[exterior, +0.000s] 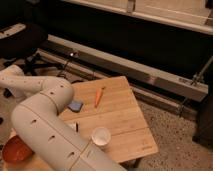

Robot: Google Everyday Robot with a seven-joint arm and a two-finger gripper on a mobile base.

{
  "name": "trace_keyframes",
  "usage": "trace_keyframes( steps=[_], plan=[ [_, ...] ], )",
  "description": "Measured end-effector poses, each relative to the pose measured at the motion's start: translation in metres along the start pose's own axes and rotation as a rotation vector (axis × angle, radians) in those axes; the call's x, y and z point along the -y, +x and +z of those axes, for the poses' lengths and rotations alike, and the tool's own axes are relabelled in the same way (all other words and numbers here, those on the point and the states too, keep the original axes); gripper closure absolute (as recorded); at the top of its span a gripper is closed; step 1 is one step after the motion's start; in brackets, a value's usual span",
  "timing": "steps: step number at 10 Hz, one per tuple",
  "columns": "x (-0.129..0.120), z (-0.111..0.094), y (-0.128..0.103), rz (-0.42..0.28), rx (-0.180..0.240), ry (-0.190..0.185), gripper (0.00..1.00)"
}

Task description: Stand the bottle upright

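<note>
The bottle is not in view; it may be hidden behind my arm. My white arm (pixel 45 120) fills the lower left, bends over the left part of the wooden table (pixel 127 117) and runs off toward the left edge. The gripper is not in view, either past the left edge or behind the arm.
On the table are a white cup (pixel 101 136) near the front, a slim orange object (pixel 99 96) in the middle, a small blue object (pixel 75 105) and a dark-and-white bar (pixel 74 126) beside my arm. An orange bowl (pixel 15 150) sits at the lower left. A metal rail (pixel 150 75) runs behind; a black chair (pixel 20 40) stands far left.
</note>
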Motion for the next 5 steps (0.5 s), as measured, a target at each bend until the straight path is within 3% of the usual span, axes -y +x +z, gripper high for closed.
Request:
trace_keyframes(
  steps=[5],
  plan=[
    [0.0044,0.0075,-0.0053,-0.002,-0.011,-0.013,0.2]
  ],
)
